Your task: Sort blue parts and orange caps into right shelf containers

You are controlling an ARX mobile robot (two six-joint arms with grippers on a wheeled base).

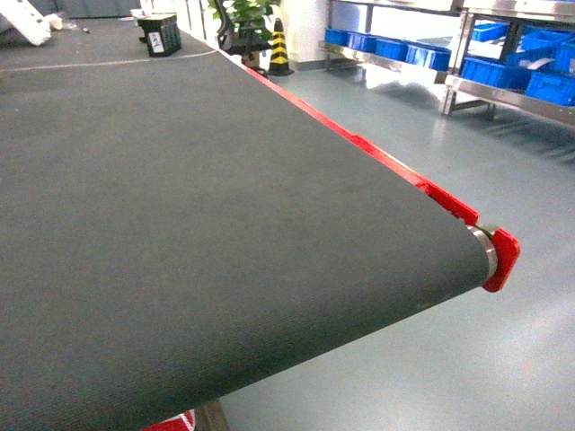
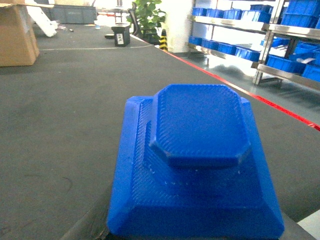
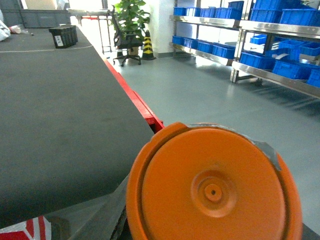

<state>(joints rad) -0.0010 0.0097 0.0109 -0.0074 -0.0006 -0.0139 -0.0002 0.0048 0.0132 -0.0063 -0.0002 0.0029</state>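
Observation:
A blue part point(image 2: 200, 165), a stepped block with a raised octagonal top, fills the left wrist view just above the dark belt point(image 2: 60, 115). My left gripper point(image 2: 195, 237) is shut on it, and only a grey sliver of a finger point(image 2: 92, 225) shows. An orange cap point(image 3: 215, 187), a round disc with a small centre boss, fills the right wrist view over the belt's edge. My right gripper point(image 3: 215, 236) is shut on that cap, its jaws hidden behind it. Blue shelf containers point(image 1: 490, 72) stand on metal racks at the far right. Neither gripper appears in the head view.
The belt point(image 1: 180, 224) has a red side rail point(image 1: 359, 144) and a roller end point(image 1: 499, 256), with grey floor point(image 1: 503, 180) beyond. A black box point(image 1: 160, 34), a cardboard box point(image 2: 17, 35), a striped cone point(image 1: 279, 49) and a chair point(image 3: 122, 42) stand farther off.

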